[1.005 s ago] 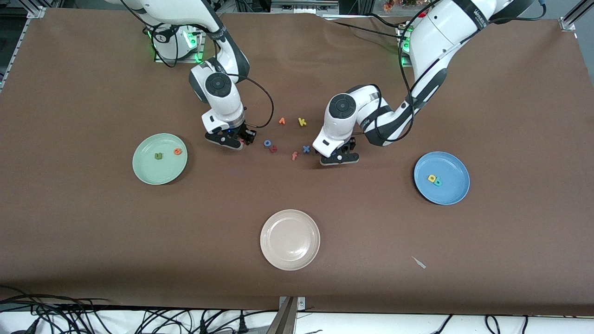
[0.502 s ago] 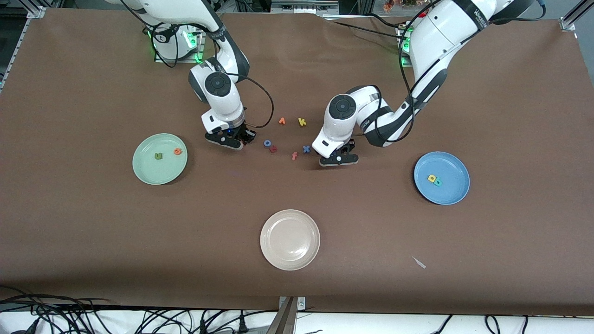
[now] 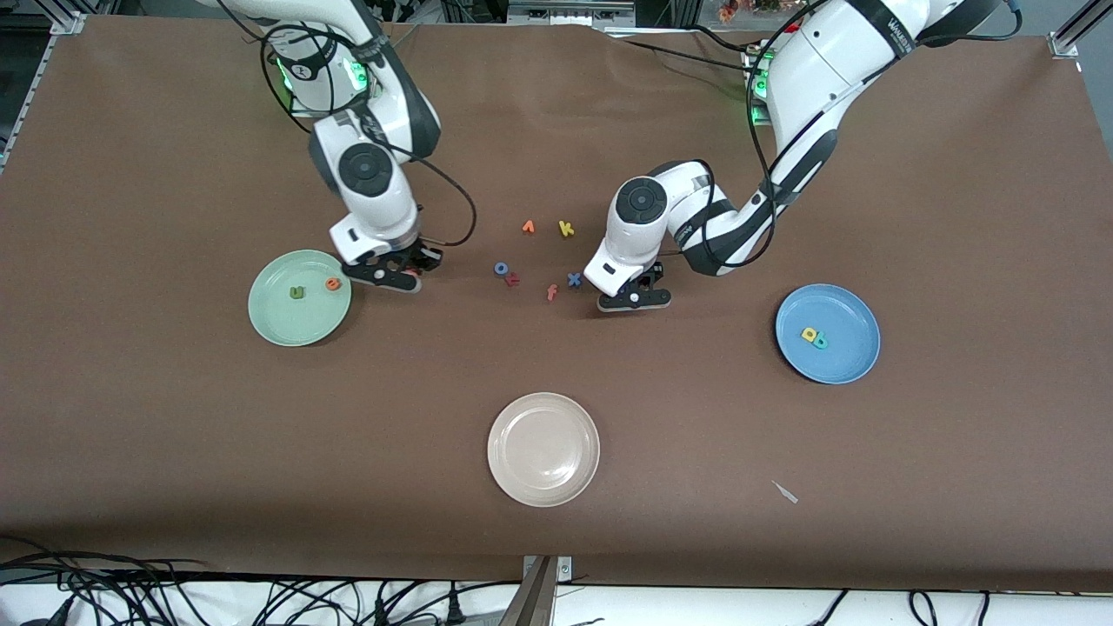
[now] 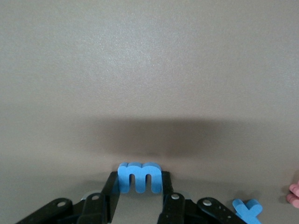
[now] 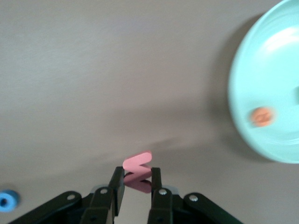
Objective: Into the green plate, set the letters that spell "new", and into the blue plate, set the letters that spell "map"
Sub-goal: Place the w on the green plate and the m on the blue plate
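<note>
My right gripper (image 5: 137, 176) is shut on the pinkish-red w (image 5: 137, 162). In the front view this gripper (image 3: 389, 278) hangs just beside the rim of the green plate (image 3: 280, 323), at the side toward the letter cluster. The plate holds the olive n (image 3: 297, 293) and orange e (image 3: 333, 283). My left gripper (image 3: 635, 298) is down at the table. Its fingers press both sides of the blue m (image 4: 140, 176). The blue plate (image 3: 843, 361) holds the yellow a (image 3: 809, 334) and teal p (image 3: 821, 342).
Loose letters lie between the grippers: orange v (image 3: 528, 227), yellow k (image 3: 566, 229), blue o (image 3: 502, 269), dark red letter (image 3: 512, 279), orange f (image 3: 551, 292), blue x (image 3: 574, 279). A cream-white plate (image 3: 543, 449) sits nearer the front camera.
The right gripper shut on the w and carried it from beside the letter cluster toward the green plate. The left gripper's fingers closed in on the m without shifting.
</note>
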`<state>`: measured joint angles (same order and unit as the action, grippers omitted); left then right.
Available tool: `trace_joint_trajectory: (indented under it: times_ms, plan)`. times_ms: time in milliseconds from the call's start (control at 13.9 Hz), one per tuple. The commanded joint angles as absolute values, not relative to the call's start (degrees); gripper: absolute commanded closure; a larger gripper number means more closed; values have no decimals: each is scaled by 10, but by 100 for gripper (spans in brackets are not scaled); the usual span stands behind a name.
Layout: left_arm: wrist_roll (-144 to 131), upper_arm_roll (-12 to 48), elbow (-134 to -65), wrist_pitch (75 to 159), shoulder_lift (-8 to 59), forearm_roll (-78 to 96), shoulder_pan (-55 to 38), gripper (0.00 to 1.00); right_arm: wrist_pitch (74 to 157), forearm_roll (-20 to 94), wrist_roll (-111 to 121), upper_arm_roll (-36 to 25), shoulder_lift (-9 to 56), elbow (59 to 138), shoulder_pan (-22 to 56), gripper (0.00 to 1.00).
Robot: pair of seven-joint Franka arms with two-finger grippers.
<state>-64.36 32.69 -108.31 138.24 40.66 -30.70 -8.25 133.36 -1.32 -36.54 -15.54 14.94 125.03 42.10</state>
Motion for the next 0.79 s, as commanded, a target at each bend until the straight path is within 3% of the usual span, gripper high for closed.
trace_joint_trajectory:
  times_ms: [0, 287, 718]
  plan:
    - [-638, 324, -1071, 1379, 418, -326, -86, 71, 1275, -19, -233, -226, 111, 1246, 423, 90]
    - [-614, 324, -1043, 1334, 417, -322, -82, 77, 1275, -18, -59, -336, 91, 1269, 422, 90]
    - [-385, 328, -966, 1138, 394, -224, -11, 78, 1399, -1, -59, -341, 90, 1363, 420, 86]
